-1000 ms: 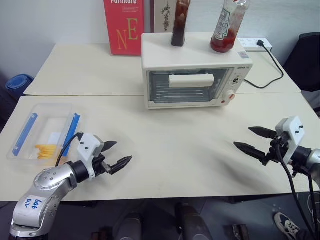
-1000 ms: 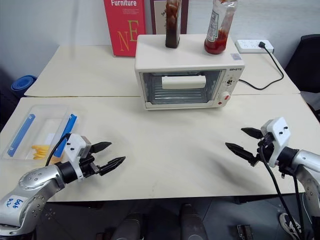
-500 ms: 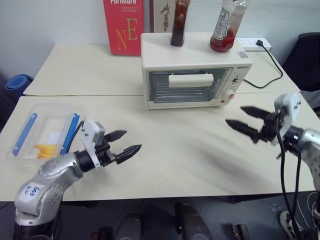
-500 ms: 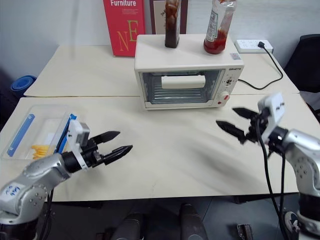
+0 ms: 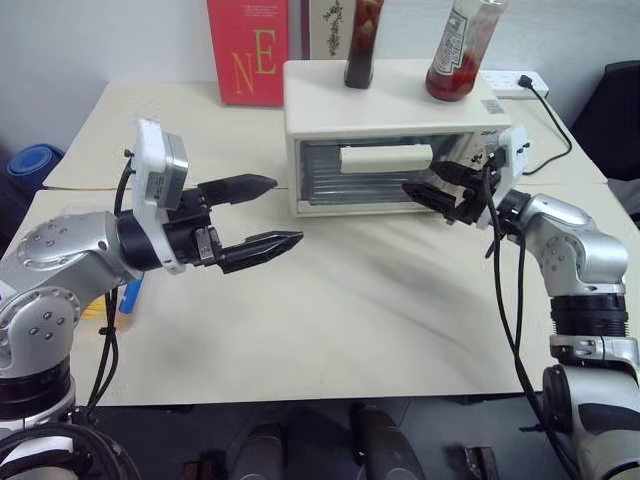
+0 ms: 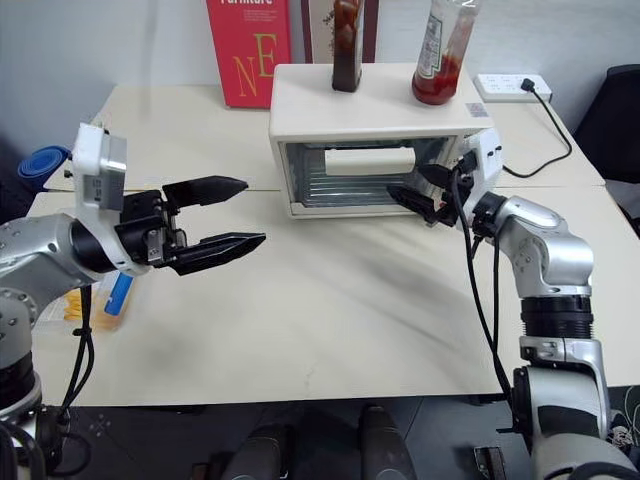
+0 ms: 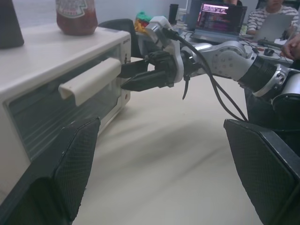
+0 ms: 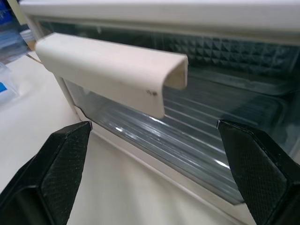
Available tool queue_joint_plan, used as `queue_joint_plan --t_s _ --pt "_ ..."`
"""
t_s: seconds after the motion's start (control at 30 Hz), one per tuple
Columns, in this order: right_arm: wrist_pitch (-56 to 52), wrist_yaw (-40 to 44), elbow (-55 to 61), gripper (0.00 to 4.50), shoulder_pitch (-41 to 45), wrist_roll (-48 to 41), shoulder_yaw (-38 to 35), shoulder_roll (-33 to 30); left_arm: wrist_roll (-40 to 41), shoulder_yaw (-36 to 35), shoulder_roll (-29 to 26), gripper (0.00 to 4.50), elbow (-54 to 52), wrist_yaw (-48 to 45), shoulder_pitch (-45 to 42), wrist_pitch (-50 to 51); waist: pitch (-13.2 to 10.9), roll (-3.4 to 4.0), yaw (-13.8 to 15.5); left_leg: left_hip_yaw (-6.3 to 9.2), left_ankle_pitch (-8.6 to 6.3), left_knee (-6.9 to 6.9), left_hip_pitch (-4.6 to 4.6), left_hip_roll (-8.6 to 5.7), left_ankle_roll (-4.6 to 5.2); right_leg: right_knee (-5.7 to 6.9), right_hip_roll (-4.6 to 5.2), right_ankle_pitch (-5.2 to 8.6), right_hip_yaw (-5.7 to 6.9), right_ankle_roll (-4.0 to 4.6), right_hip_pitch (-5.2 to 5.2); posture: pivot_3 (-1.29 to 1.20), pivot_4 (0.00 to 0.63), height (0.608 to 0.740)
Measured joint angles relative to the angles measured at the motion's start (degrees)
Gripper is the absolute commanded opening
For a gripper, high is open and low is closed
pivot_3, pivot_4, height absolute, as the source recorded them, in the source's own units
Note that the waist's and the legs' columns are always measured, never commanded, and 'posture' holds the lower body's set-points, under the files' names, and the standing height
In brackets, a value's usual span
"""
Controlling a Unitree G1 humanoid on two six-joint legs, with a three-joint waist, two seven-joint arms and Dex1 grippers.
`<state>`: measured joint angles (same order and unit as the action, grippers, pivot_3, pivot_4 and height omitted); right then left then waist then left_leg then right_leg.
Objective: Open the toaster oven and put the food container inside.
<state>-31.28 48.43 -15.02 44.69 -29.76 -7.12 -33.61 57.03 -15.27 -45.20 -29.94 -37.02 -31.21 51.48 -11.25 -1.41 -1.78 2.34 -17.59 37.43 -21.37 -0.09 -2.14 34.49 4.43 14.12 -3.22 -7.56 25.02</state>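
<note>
The toaster oven [image 5: 390, 140] stands at the table's far middle with its glass door shut and the white bar handle [image 8: 112, 70] across it. My right gripper [image 5: 425, 180] is open and level. Its fingertips are just off the handle's right end, which lies ahead between its fingers [image 8: 56, 173]. My left gripper [image 5: 288, 210] is open too, raised over the table to the left of the oven and pointing toward it. The food container [image 6: 118, 293] lies at the near left, mostly hidden behind my left arm; a blue strip and some yellow food show.
On the oven's top stand a dark sauce bottle [image 5: 360, 45] and a ketchup bottle [image 5: 460, 50]. A red book [image 5: 255, 50] stands behind on the left. A power strip [image 5: 515, 85] with a black cable lies at the back right, near a black chair [image 5: 620, 110].
Both arms have risen from near the table. The right gripper moved forward and left up to the oven door's handle. The left gripper lifted away from beside the container. Both stayed open.
</note>
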Motion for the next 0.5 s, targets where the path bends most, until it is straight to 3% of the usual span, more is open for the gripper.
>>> queue_joint_plan --t_s 0.3,0.5 --pt "-5.89 6.38 9.76 4.47 -3.84 -6.06 -1.13 -0.61 -6.54 4.28 2.47 4.5 5.29 1.85 -1.53 -3.27 -0.01 0.02 -0.11 0.04 0.08 -0.02 0.13 0.06 -0.09 0.17 -0.11 0.03 -0.05 0.05 0.09 0.0 0.15 0.74" --pt "-9.24 7.33 17.5 4.47 -9.78 -8.78 -1.97 -1.51 -11.57 7.77 6.42 4.5 13.0 2.91 -10.17 -5.41 -0.02 0.03 -0.3 -0.03 0.08 -0.06 0.08 0.07 -0.09 0.27 -0.13 0.03 -0.07 0.06 0.25 0.0 0.15 0.74"
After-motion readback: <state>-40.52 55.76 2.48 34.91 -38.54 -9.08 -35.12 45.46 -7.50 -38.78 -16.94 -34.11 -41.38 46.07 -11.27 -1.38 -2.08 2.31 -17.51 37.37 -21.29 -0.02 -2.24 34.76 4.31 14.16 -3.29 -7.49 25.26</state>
